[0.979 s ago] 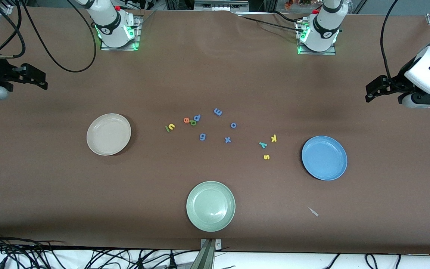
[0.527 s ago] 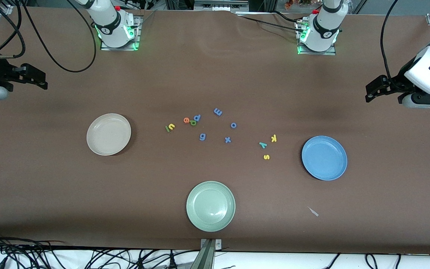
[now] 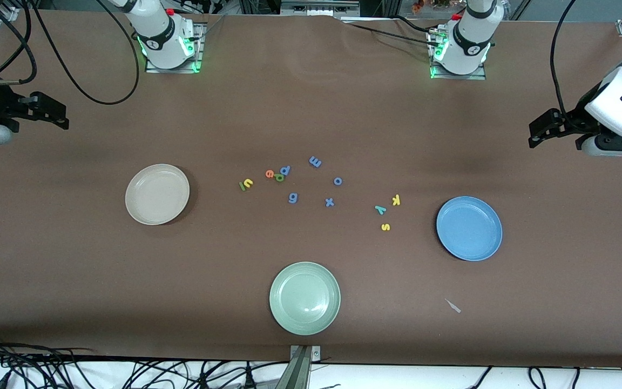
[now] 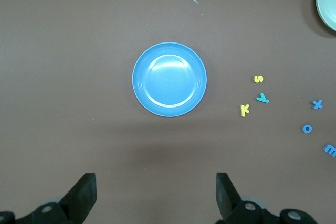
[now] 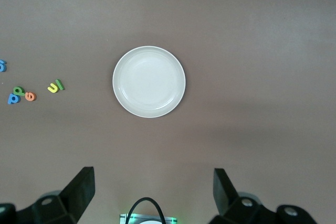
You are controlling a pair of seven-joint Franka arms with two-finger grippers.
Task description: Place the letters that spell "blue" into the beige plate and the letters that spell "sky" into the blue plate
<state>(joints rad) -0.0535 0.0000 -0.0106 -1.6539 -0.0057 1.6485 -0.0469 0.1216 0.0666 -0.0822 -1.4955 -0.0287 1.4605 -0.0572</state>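
Both arms waited. The left gripper point(image 4: 153, 195) hung released above the tabletop point(image 3: 311, 108) near the blue plate point(image 3: 469, 228). The right gripper point(image 5: 152, 192) hung released near the beige plate point(image 3: 157, 194).

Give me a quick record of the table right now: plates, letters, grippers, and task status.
beige plate: holds nothing, toward the right arm's end
blue plate: holds nothing, toward the left arm's end
green plate: nearest the front camera
u, l, e, b: on the table
s, k, y: on the table beside the blue plate
left gripper: open, waiting
right gripper: open, waiting
status: no letter placed
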